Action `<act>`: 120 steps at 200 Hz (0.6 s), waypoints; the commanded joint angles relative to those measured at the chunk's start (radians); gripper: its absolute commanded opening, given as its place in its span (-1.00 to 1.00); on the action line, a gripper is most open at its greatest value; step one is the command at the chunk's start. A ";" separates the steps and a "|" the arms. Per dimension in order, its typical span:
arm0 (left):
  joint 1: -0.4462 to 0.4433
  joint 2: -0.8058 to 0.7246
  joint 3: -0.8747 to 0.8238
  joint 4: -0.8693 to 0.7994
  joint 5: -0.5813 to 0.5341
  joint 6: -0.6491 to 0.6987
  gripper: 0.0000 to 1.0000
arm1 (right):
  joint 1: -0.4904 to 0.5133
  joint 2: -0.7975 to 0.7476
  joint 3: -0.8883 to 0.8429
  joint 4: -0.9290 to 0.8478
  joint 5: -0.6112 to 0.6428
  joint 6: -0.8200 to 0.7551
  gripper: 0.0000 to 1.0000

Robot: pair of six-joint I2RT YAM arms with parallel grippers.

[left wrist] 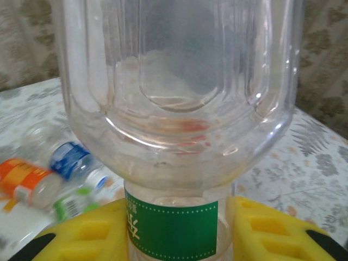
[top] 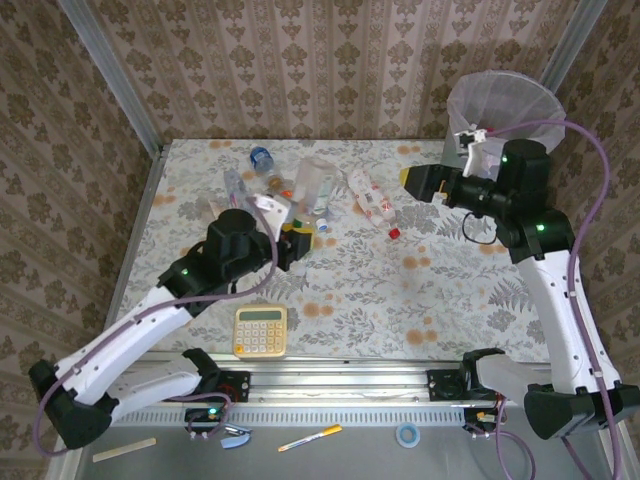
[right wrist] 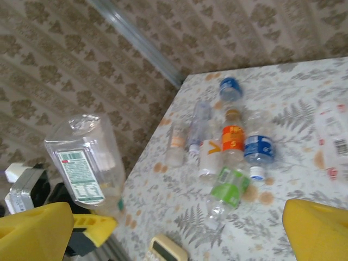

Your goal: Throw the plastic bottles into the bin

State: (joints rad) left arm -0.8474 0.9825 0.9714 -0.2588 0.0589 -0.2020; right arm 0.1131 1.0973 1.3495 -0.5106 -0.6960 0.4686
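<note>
My left gripper [left wrist: 176, 234] is clenched on a clear bottle [left wrist: 174, 109]. Its yellow fingers [left wrist: 87, 234] sit either side of the narrow green-labelled part, with the wide body standing above. This bottle is well left of the bin [top: 530, 100], around mid-desk. The bin, lined with a pale bag, stands at the far right corner of the desk [top: 450, 290]. My right gripper [top: 408, 178] hangs just left of the bin, jaws spread wide, grasping nothing. The loose bottles [right wrist: 234, 147] lie in a heap farther left of the bin than the held one, along the far side. A white bottle [top: 370, 197] lies between that heap and the bin. A yellow calculator [top: 260, 330] lies well away from the bin, at the near edge.
</note>
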 commanded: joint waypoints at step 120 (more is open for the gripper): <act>-0.174 0.263 0.153 0.178 0.049 0.118 -0.51 | 0.151 0.073 -0.036 0.120 -0.062 0.075 0.91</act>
State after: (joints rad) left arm -1.0073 1.2308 1.0828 -0.1253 0.1017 -0.1154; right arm 0.2485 1.1614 1.3262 -0.4126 -0.7349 0.5316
